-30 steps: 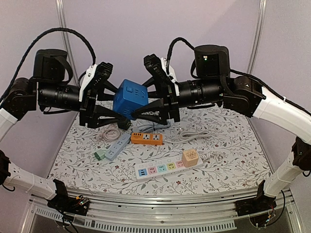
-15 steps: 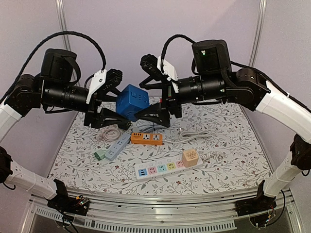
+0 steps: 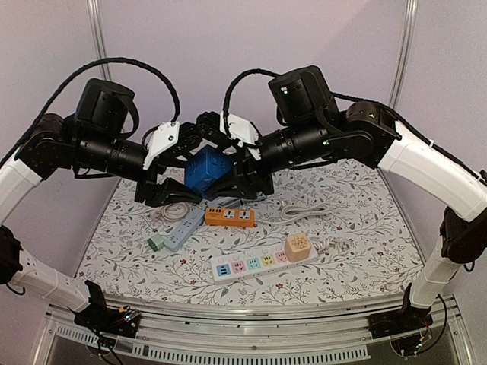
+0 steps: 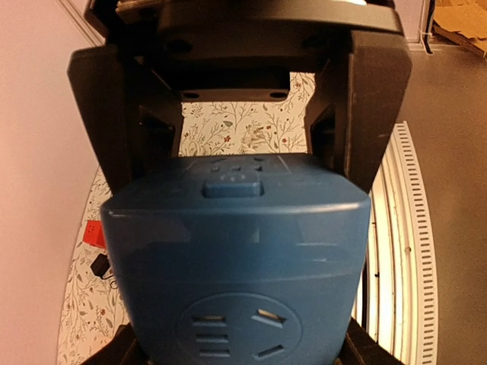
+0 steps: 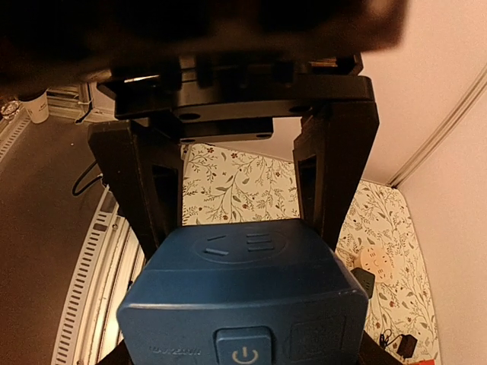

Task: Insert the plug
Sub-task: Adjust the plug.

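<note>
A blue cube socket hangs in the air above the back of the table, tilted on one corner. My left gripper is shut on it from the left and my right gripper from the right. In the left wrist view the cube fills my left gripper, a socket face towards the camera, with the other gripper's fingers flanking its far end. In the right wrist view the cube shows its power button inside my right gripper. The plug is out of view.
On the flowered table lie an orange power strip, a white strip with coloured sockets with a peach cube adapter at its right end, a pale blue strip, a green block and white cables.
Both arms have swung inward and turned. The cube has come down a little and tilted more. The right gripper's jaws have closed a little on the cube.
</note>
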